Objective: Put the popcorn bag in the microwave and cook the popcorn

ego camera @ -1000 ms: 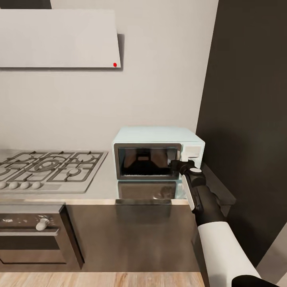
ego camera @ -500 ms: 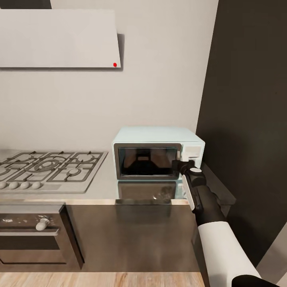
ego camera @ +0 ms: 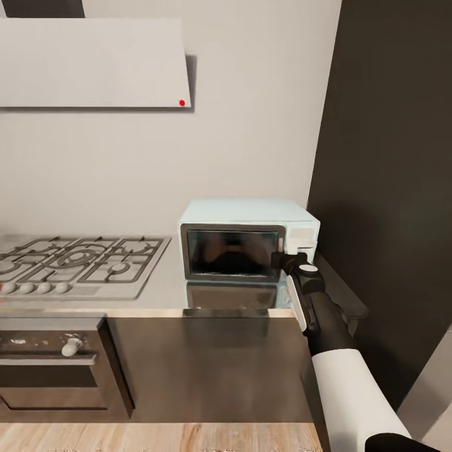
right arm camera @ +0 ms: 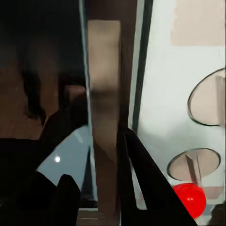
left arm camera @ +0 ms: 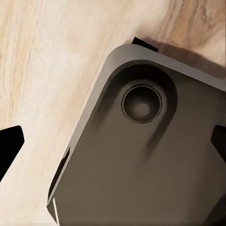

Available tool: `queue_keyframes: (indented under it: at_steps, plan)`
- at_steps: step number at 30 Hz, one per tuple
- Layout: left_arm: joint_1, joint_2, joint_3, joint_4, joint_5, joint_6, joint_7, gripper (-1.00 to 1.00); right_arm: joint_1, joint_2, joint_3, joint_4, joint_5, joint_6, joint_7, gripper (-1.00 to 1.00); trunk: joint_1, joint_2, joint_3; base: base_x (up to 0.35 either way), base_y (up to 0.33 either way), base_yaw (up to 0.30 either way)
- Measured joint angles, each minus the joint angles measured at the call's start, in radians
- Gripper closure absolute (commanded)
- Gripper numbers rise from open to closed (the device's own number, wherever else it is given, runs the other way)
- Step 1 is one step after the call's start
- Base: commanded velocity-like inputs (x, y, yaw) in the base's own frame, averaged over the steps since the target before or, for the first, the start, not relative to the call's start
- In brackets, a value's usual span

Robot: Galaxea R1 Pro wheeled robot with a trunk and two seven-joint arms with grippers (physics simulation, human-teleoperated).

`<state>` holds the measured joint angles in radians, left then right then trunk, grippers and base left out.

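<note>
The pale mint-blue microwave [ego camera: 248,212] stands on the grey countertop [ego camera: 160,289] against the wall. Behind its dark glass door [ego camera: 231,252] a dim slumped shape [ego camera: 221,256] shows, which looks like the popcorn bag, though its colour is lost in the dark. My right gripper [ego camera: 277,257] is at the door's right edge, next to the white panel [ego camera: 300,237]. In the right wrist view its fingers [right arm camera: 137,181] are shut on the door's vertical handle bar [right arm camera: 104,94], beside two knobs [right arm camera: 207,101] and a red indicator dot [right arm camera: 189,198]. My left gripper [left arm camera: 115,143] hangs open.
A gas hob [ego camera: 75,267] lies left of the microwave, with a built-in oven [ego camera: 50,370] below it and a white hood [ego camera: 94,63] above. A dark tall cabinet [ego camera: 395,188] closes the right side. The left wrist view looks down on my grey base [left arm camera: 150,160] and the wood floor [left arm camera: 47,70].
The whole head view has shifted slightly, so the camera moved. The door looks no flatter against the microwave body. My right gripper stays at the door's right edge.
</note>
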<state>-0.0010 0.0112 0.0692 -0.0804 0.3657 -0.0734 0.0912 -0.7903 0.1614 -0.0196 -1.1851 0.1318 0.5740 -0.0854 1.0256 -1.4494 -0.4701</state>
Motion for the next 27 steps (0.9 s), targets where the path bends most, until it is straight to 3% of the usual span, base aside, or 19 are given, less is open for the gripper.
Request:
queue_keyframes:
  at_steps: [14, 21, 27]
  plan:
    - [0.000, 0.001, -0.002, 0.001, 0.000, 0.000, -0.005, -1.00, 0.000, 0.000, 0.001, 0.000, -0.007, -0.001, 0.002, 1.00, -0.001, 0.000, 0.000, -0.027, 0.000, 0.000]
    - [0.000, 0.000, -0.002, 0.000, 0.000, 0.000, -0.005, -1.00, 0.001, 0.001, 0.004, 0.001, -0.052, -0.004, 0.007, 1.00, 0.000, 0.000, 0.000, -0.264, 0.000, 0.000]
    - [0.000, 0.001, -0.002, 0.001, 0.000, 0.000, -0.005, -1.00, 0.001, 0.001, 0.024, 0.003, -0.050, -0.005, 0.008, 1.00, 0.000, 0.000, 0.000, -0.123, 0.000, 0.000]
